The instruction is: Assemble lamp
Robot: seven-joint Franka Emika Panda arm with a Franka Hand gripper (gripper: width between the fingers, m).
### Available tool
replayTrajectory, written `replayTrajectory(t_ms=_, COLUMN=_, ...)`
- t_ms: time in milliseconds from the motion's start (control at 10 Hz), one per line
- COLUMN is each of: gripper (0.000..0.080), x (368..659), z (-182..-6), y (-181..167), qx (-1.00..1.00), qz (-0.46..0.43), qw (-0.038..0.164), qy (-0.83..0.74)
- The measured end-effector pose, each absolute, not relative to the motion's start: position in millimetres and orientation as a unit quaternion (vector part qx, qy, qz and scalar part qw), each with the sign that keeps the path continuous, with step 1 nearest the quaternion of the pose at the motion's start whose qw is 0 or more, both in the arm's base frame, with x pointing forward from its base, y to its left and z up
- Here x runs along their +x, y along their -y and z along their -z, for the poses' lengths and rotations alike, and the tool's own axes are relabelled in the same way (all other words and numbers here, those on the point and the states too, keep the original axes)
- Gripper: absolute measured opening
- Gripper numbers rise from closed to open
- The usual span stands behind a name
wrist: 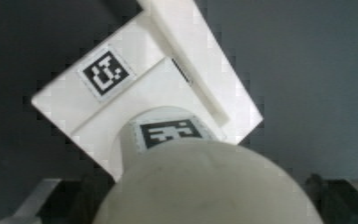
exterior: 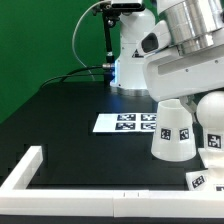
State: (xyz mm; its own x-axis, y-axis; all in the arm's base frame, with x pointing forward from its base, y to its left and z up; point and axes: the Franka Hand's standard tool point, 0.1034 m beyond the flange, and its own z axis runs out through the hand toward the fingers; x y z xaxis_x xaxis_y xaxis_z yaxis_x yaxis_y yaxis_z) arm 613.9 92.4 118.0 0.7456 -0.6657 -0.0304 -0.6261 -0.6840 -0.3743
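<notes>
In the wrist view my gripper (wrist: 194, 200) is shut on the rounded white bulb (wrist: 190, 165). A dark finger (wrist: 51, 196) presses on each side of it, and a tag shows on its lower end. Below the bulb lies the blocky white base (wrist: 105, 95) with a square tag. In the exterior view the bulb (exterior: 212, 118) hangs at the right edge, just above the base (exterior: 200, 180). The arm's body hides the gripper there. The tapered shade (exterior: 171, 130) stands on the table just to the exterior view's left of the bulb.
The marker board (exterior: 125, 122) lies flat mid-table behind the shade. The long white rail (exterior: 60, 186) runs along the front edge and turns up at the exterior view's left. It passes right beside the base in the wrist view (wrist: 202, 50). My own arm's base (exterior: 130, 45) stands at the back.
</notes>
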Motion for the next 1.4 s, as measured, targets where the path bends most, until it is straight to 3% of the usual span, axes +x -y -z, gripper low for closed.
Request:
replayTrajectory(t_ms=300, gripper=0.0574, x=615, z=-121.0, y=-98, qx=-0.838, qz=0.019, qw=0.216, qy=-0.501)
replayTrajectory(t_ms=600, gripper=0.0574, x=616, z=-122.6, y=-102, qx=-0.822, qz=0.012, qw=0.22, qy=-0.525)
replayTrajectory(t_ms=700, gripper=0.0636, x=616, z=-122.5, y=-102, qx=-0.83, qz=0.016, qw=0.22, qy=-0.512)
replayTrajectory(t_ms=800, gripper=0.0686, x=614, z=-122.1, y=-101, qx=-0.861, qz=0.02, qw=0.212, qy=-0.461)
replayTrajectory(t_ms=1100, gripper=0.0697, x=606, z=-131.2, y=-97, qx=-0.961, qz=0.026, qw=0.159, qy=-0.226)
replayTrajectory(t_ms=1400, gripper=0.0699, x=606, z=-127.1, y=-88, qx=-0.98, qz=0.067, qw=0.149, qy=-0.114)
